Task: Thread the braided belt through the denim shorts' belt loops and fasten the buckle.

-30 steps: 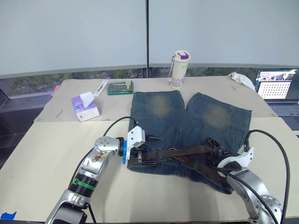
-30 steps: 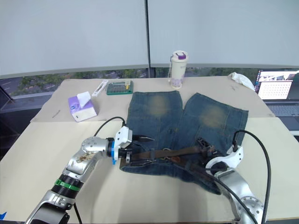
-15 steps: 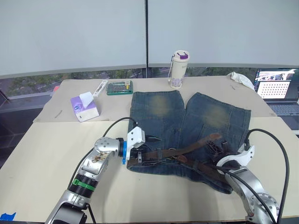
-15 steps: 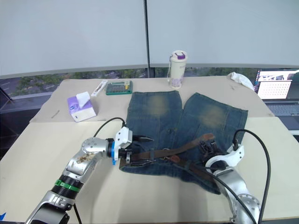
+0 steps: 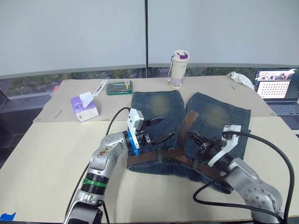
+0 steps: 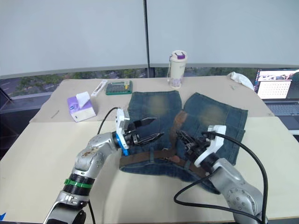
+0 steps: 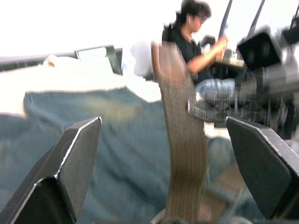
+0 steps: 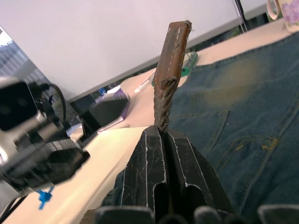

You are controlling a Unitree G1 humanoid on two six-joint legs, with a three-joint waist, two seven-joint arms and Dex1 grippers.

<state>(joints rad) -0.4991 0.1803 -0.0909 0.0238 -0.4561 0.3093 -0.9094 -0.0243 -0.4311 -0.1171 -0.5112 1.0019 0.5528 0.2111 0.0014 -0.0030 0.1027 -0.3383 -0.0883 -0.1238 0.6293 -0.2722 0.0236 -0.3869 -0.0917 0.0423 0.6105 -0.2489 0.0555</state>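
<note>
The right gripper, clamped on the free end of the braided belt, has swung from the waistband's right end up over the denim shorts, lifting that end, which now points toward 12 o'clock. The left gripper has risen off the waistband and gapes wide above the left leg, holding nothing. The rest of the belt runs 9-to-3 along the waistband at the shorts' 6 o'clock edge. Both forearms reach inward.
</note>
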